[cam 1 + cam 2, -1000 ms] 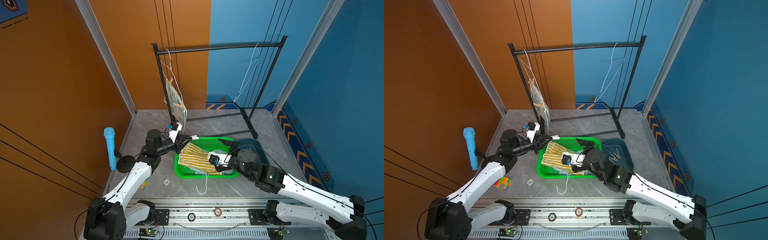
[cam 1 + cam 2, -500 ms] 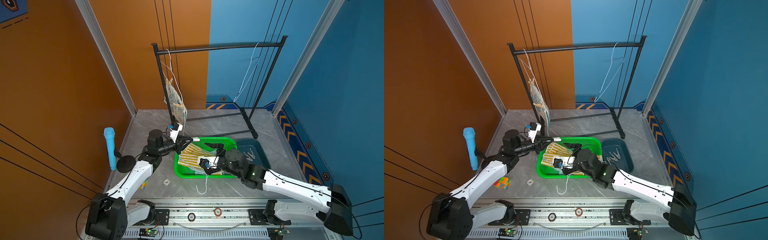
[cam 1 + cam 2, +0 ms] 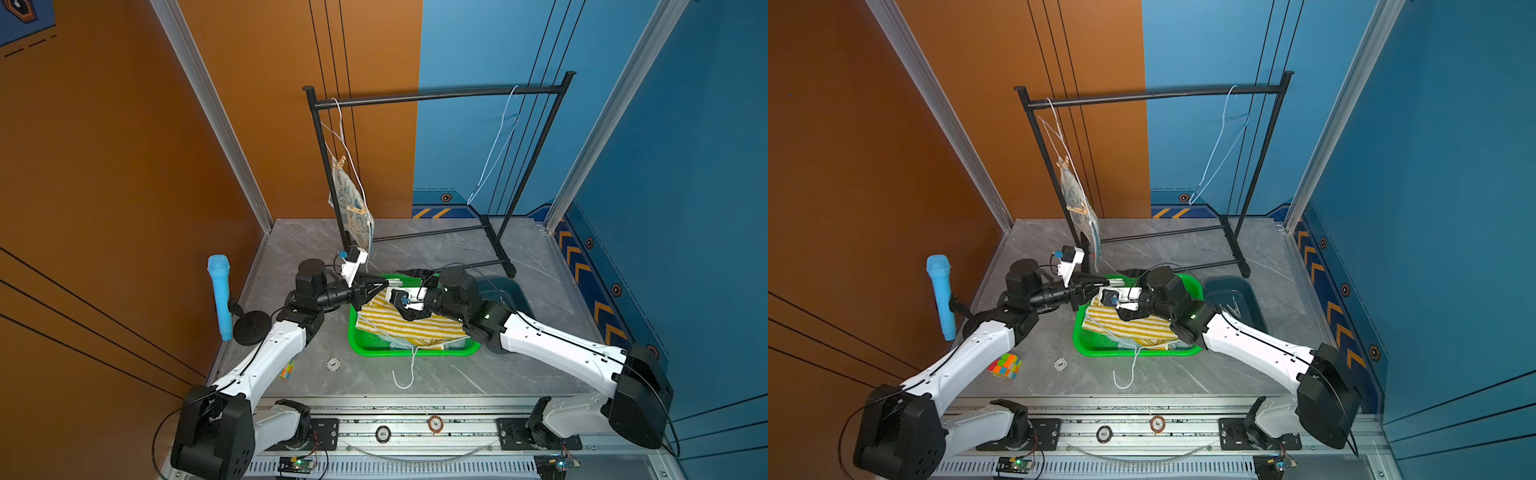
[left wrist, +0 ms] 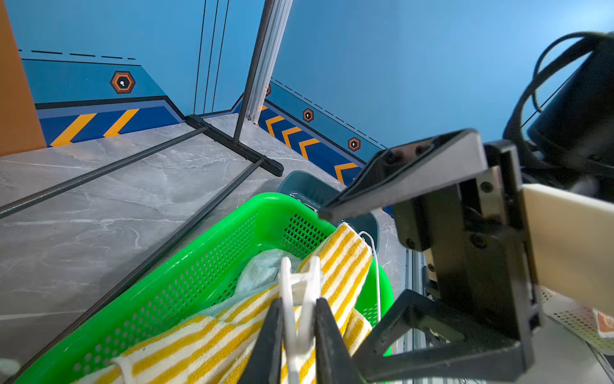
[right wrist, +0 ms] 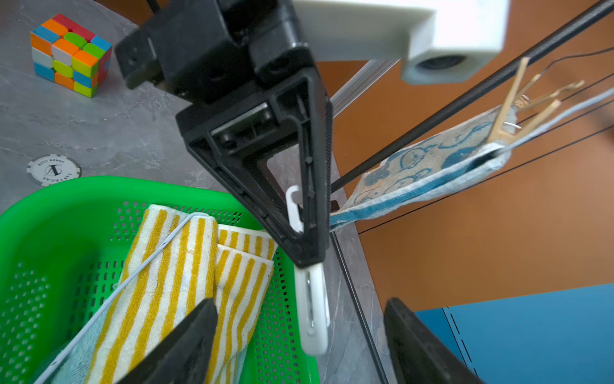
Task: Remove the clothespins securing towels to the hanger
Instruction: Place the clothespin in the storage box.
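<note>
My left gripper [image 4: 299, 301] [image 3: 388, 283] is shut on a white plastic clothespin [image 4: 300, 292] held over the green basket [image 3: 415, 353]. My right gripper [image 5: 300, 302] [image 3: 400, 293] faces it, open, with its jaws on either side of that clothespin [image 5: 312, 309] and not touching it. A yellow-and-white striped towel [image 3: 411, 326] lies in the basket on a pale blue-green towel [image 4: 262, 271], with a white wire hanger [image 3: 405, 374] across them. The bunny towel [image 3: 353, 208] hangs from a hanger [image 3: 340, 124], pinned by wooden clothespins [image 3: 340, 161] [image 5: 508, 106].
The black rack [image 3: 436, 93] stands behind the basket and also carries a bare pale hanger [image 3: 498, 149]. A dark teal bin [image 3: 1233, 299] sits right of the basket. A blue microphone [image 3: 220, 295], a colour cube [image 3: 1005, 365] and a poker chip [image 3: 333, 364] lie at the left front.
My right arm has swung left across the basket to the left gripper, and its jaws have narrowed somewhat around the white clothespin. The left gripper kept its grip and shifted slightly right.
</note>
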Available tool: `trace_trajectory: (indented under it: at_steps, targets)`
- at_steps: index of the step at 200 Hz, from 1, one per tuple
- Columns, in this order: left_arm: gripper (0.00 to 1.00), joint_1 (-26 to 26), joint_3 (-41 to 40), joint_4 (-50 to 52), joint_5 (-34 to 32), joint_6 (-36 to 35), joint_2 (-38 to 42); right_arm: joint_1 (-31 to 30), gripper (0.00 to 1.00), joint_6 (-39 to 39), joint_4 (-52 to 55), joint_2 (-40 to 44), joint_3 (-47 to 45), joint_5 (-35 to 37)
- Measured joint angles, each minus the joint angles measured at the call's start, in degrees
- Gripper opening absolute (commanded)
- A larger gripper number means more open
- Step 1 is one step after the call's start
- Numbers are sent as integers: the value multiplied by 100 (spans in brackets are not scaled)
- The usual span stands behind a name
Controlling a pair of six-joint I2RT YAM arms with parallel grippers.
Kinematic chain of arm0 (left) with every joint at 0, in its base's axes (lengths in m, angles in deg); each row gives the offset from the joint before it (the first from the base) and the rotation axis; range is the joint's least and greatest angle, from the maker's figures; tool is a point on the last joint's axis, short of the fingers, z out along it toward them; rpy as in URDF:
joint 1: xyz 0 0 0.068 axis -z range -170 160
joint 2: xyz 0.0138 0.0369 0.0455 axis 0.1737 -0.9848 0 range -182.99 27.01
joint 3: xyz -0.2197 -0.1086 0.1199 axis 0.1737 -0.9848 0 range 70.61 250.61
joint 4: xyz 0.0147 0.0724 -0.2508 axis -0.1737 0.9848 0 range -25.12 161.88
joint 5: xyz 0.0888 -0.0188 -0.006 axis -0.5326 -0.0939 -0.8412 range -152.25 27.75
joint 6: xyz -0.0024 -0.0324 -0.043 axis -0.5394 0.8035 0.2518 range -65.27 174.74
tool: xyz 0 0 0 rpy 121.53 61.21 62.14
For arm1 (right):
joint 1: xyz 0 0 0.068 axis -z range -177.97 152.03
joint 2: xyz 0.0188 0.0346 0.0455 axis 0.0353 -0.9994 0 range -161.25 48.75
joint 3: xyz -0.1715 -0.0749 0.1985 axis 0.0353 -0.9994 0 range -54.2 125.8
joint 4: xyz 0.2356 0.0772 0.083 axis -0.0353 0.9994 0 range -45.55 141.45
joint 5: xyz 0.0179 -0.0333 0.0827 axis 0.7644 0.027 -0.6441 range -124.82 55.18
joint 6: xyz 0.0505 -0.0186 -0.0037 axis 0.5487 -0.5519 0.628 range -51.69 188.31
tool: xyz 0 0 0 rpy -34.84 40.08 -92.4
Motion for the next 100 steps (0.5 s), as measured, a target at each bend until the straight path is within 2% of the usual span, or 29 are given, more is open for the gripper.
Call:
trace_trajectory:
  at_steps: [45, 78, 100]
  targets:
    - [0, 4, 0, -13, 94, 0, -76, 42, 56, -118, -50, -479, 107, -76]
    - [0, 4, 0, -11, 136, 0, -81, 42, 41, -177, -201, -533, 109, 35]
    - [0, 4, 0, -13, 177, 0, -81, 39, 34, -208, -321, -533, 109, 116]
